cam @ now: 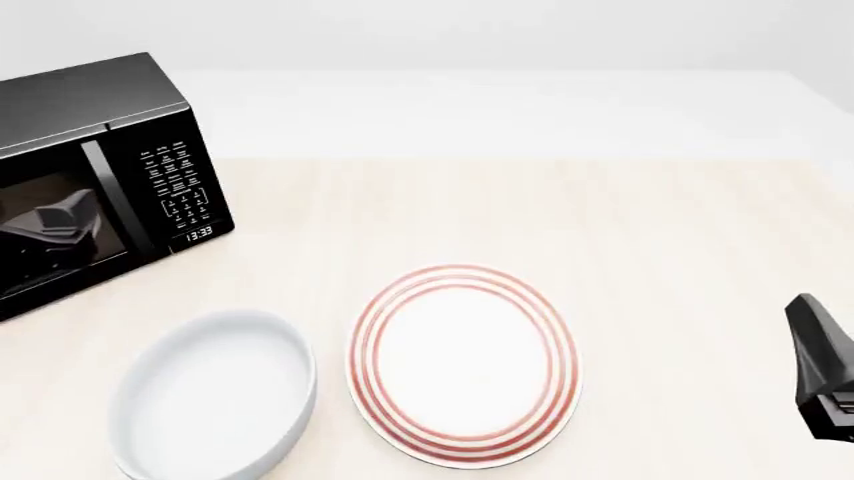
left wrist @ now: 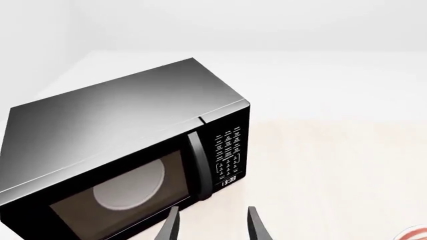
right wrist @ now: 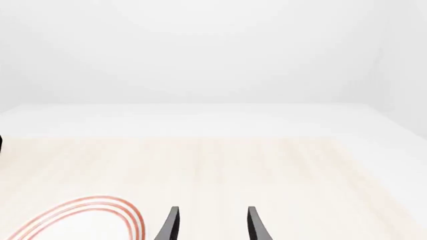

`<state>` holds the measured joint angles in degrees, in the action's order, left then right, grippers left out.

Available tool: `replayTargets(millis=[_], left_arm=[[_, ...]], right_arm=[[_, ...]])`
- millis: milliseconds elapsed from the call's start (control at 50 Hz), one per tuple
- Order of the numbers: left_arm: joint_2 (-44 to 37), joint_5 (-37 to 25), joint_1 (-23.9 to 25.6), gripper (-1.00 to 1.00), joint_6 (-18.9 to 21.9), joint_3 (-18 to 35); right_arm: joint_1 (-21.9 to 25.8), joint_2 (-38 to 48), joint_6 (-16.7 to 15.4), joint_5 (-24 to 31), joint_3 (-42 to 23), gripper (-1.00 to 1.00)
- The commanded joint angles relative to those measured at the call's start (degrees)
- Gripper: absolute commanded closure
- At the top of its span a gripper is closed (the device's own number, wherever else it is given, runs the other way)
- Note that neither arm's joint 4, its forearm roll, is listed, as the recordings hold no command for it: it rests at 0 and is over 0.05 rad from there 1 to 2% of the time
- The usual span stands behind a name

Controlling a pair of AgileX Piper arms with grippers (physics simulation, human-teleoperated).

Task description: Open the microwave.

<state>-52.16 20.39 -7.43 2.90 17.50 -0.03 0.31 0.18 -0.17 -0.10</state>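
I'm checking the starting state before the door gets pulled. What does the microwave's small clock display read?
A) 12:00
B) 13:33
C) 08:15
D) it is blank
B: the white digits on the display at the bottom of the microwave keypad panel read 13:33, seen in both the left wrist view and the front view, beside the shut door and its vertical bar handle.

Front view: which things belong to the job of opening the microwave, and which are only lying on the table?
For the job:
microwave, door shut
its vertical bar handle
left gripper, open, facing the handle

Only lying there:
white bowl
red-ringed plate
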Motion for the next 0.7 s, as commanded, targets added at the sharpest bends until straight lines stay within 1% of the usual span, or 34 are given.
replayTargets(millis=[20, 320, 700], left_arm=[[-6.0, 4.4, -0.7, -1.0, -0.1, 0.7], [-13.0, 8.8, -0.5, -1.0, -0.4, 2.1], [-19.9, 12.2, -0.1, -1.0, -0.8, 4.6]], right_arm=[[0.0, 0.0, 0.0, 0.0, 0.0, -1.0], [0.0, 0.0, 0.0, 0.0, 0.0, -1.0], [0.0, 0.0, 0.0, 0.0, 0.0, -1.0]])
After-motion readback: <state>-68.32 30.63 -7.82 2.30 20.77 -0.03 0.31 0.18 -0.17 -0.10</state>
